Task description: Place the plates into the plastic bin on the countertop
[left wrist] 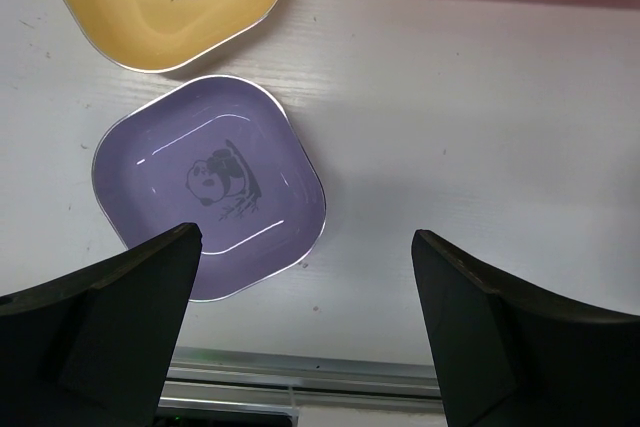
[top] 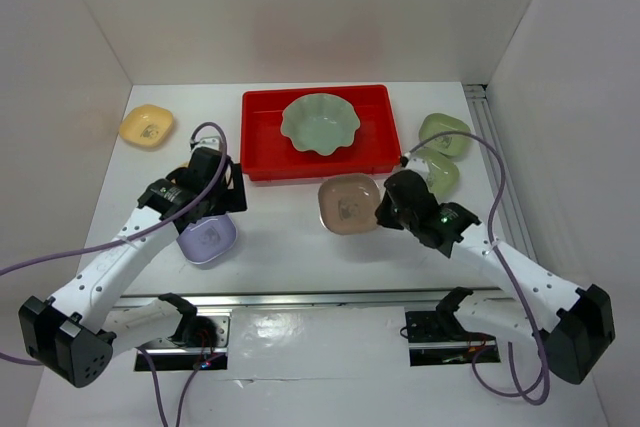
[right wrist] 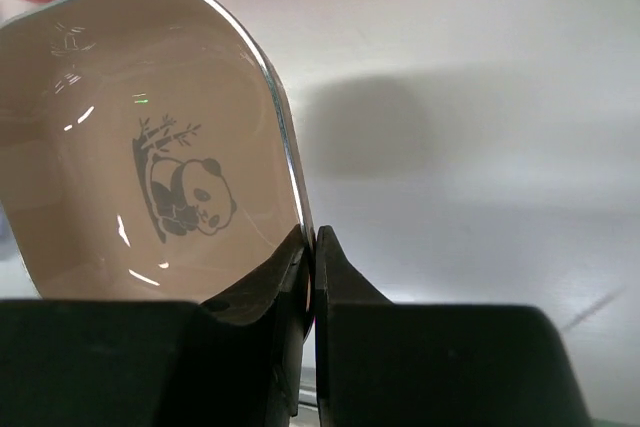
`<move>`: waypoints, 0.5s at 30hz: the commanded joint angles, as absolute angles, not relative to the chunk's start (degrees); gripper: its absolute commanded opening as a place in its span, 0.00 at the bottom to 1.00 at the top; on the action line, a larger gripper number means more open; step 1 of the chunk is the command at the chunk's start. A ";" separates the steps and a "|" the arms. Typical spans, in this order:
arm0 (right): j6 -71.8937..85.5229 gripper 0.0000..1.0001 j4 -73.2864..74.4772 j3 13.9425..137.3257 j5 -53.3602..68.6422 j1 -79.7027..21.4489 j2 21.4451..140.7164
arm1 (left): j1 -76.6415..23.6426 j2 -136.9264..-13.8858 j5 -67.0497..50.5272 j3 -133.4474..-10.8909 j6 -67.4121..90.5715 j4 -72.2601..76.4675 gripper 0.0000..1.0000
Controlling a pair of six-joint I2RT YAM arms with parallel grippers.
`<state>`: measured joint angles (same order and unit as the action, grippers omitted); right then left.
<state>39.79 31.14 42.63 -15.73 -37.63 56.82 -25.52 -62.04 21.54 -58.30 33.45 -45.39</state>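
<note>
On the white tabletop (top: pixel 300 257), toward its far side, a red plastic bin (top: pixel 262 147), and inside it, about the middle, a pale-green scalloped dish (top: pixel 319 124) sitting upright. Just in front of the bin's near rim, a pink dish (top: pixel 348 204) with a panda print, pinched at its edge by the right end effector (right wrist: pixel 310 259): fingers clenched tight on the rim, one inside the bowl and one outside, the dish tipped up in the right wrist view, its shadow thrown on the tabletop beside it. Just right of the bin, a light green dish (top: pixel 444 134), and nearer, partly behind the right arm, a second light green dish (top: pixel 440 177). On the left, a lavender dish (left wrist: pixel 210 187), also panda-printed, lying flat on the tabletop beneath the left end effector (left wrist: pixel 305 247): fingers spread wide, released, gripping nothing, one fingertip over the dish's near edge. Beyond the lavender dish and well left of the bin, a yellow-orange dish (top: pixel 147 127), flat on the tabletop, near the lavender one but not touching it.
</note>
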 commanded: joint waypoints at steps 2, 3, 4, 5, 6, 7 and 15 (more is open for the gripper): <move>34.57 0.00 26.20 56.22 -18.80 -37.80 64.66 | -25.14 -61.87 21.53 -60.38 33.84 -44.74 1.00; 33.24 0.00 25.58 61.64 -18.81 -37.18 67.47 | -25.14 -62.48 21.53 -60.38 33.84 -44.74 1.00; 31.92 0.00 25.05 64.48 -18.81 -36.31 73.33 | -25.14 -62.49 21.53 -60.38 33.84 -44.74 1.00; 29.56 0.00 22.96 69.30 -16.81 -34.04 76.35 | -25.14 -62.49 21.53 -60.38 33.84 -44.74 1.00; 28.66 0.00 21.81 71.61 -15.40 -32.62 82.29 | -25.14 -63.01 21.53 -60.38 33.84 -44.74 1.00; 28.04 0.00 21.10 73.98 -14.16 -31.22 85.31 | -25.14 -63.02 21.53 -60.38 33.84 -44.74 1.00; 25.67 0.00 17.67 94.29 -4.23 -21.81 110.81 | -25.14 -64.85 23.11 -60.38 35.16 -46.58 1.00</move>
<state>27.83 20.53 88.92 -8.58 -23.38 105.69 -25.41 -63.51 21.67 -58.35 33.65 -45.58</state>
